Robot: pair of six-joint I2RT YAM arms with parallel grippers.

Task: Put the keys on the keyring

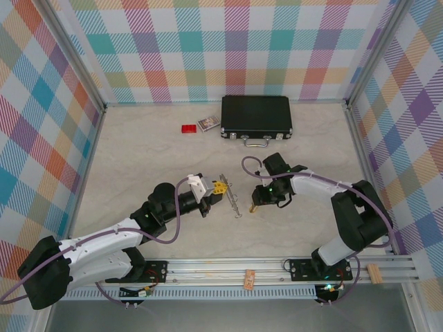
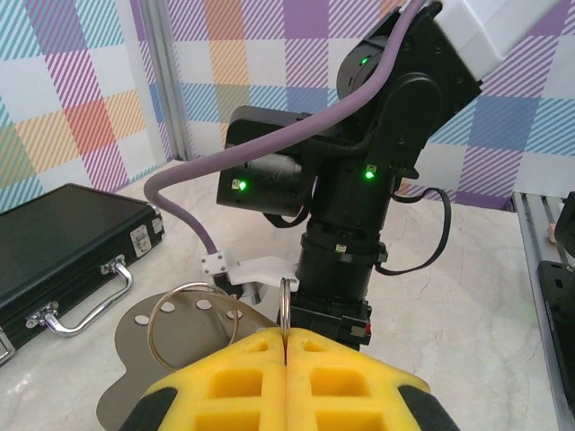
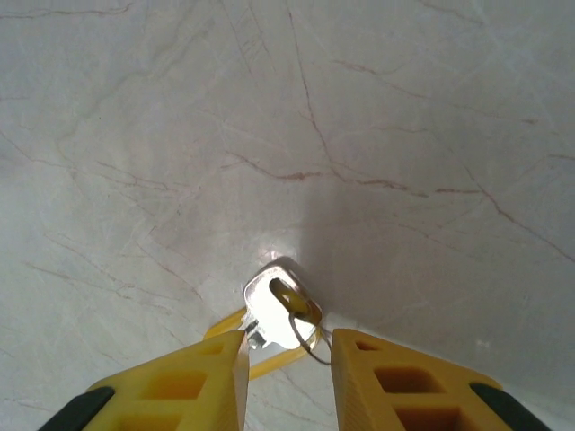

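**A:** Nearest the arm bases, just right of the middle of the tabletop point(image 1: 138, 159), what does the right gripper point(image 3: 287, 341) have?

**B:** The keys point(image 3: 280, 314). They lie flat on the tabletop between its yellow fingers, the silver one on top with the yellow-orange one beside it. The gripper is narrowly parted and straddles them. I cannot tell whether the pads are touching them.

**A:** And the keyring?

**B:** A little farther back, the left gripper point(image 2: 286, 334) is closed on the keyring point(image 2: 284, 305), pinching its thin wire and holding it above the tabletop. Seen from above, its long axis runs roughly from eleven to five o'clock.

**A:** So which way must the keys travel?

**B:** From the keys, the keyring lies at about ten o'clock, near but not touching. From the left gripper, the keys sit at about four o'clock. The right arm is the nearer one, so I judge that it lifts the keys and carries them across.

**A:** Anything beyond?

**B:** The black case point(image 1: 256, 116), at twelve o'clock and well apart.
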